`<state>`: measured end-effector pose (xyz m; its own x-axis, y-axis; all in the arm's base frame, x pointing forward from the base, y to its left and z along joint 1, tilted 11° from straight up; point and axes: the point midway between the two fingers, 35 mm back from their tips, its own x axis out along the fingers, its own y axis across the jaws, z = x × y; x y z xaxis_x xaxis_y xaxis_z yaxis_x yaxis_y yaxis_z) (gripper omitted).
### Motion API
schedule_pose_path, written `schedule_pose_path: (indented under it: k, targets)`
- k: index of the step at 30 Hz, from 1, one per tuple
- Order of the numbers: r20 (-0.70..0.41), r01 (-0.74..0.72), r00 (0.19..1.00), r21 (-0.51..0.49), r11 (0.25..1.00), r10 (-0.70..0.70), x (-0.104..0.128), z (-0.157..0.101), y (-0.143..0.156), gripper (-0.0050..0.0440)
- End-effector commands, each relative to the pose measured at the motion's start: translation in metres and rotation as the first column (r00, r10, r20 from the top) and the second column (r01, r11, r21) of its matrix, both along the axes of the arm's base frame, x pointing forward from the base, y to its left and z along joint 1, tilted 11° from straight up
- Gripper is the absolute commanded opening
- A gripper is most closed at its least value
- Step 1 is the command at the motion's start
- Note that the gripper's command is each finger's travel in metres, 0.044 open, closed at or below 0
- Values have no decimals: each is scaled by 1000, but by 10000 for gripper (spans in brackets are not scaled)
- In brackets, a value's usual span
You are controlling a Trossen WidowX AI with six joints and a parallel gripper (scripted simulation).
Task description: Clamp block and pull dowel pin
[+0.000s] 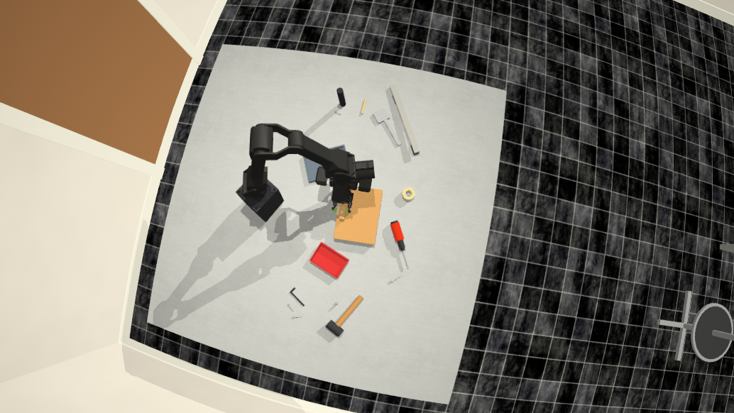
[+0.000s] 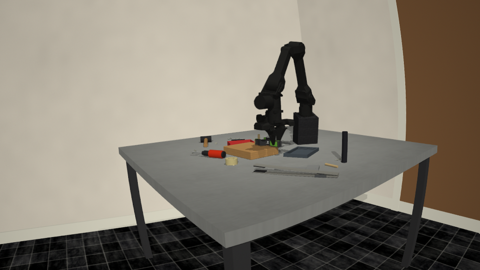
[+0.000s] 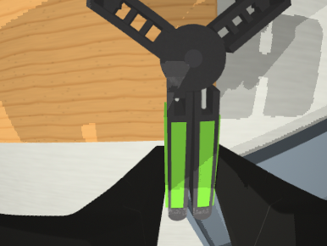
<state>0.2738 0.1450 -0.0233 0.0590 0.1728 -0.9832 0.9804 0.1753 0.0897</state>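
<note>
My gripper (image 1: 341,208) (image 2: 274,142) (image 3: 187,153) is shut on the green handles of the black spring clamp (image 2: 262,142) (image 3: 193,57). The handles are squeezed together and the jaws spread apart, running out of the top of the wrist view. The clamp is low over the edge of the wooden board (image 1: 356,228) (image 2: 241,151) (image 3: 85,85). The small wooden block (image 1: 341,215) is just in front of the fingers in the top view. Its dowel pin (image 2: 258,136) stands upright behind the clamp in the exterior view. The block's contact with stop and jaws is hidden; I cannot tell the bench stop apart.
A red tray (image 1: 329,260) (image 2: 239,142) and a blue-grey tray (image 1: 311,169) (image 2: 301,151) flank the board. A tape roll (image 1: 403,198) (image 2: 231,162) and a red screwdriver (image 1: 397,231) (image 2: 216,153) lie beyond it. A black cylinder (image 1: 341,97) (image 2: 344,146) stands upright. A mallet (image 1: 350,310) lies farther off.
</note>
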Motion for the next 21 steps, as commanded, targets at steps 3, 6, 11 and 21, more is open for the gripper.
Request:
schedule_pose_path:
  k: [3, 6, 11, 21]
  targets:
    - [2, -4, 1000, 3, 1000, 4, 3, 0, 0, 0]
    - [2, -4, 1000, 3, 1000, 4, 5, 0, 0, 0]
    - [2, -4, 1000, 3, 1000, 4, 6, 1, 1, 0]
    - [2, -4, 1000, 3, 1000, 4, 6, 1, 1, 0]
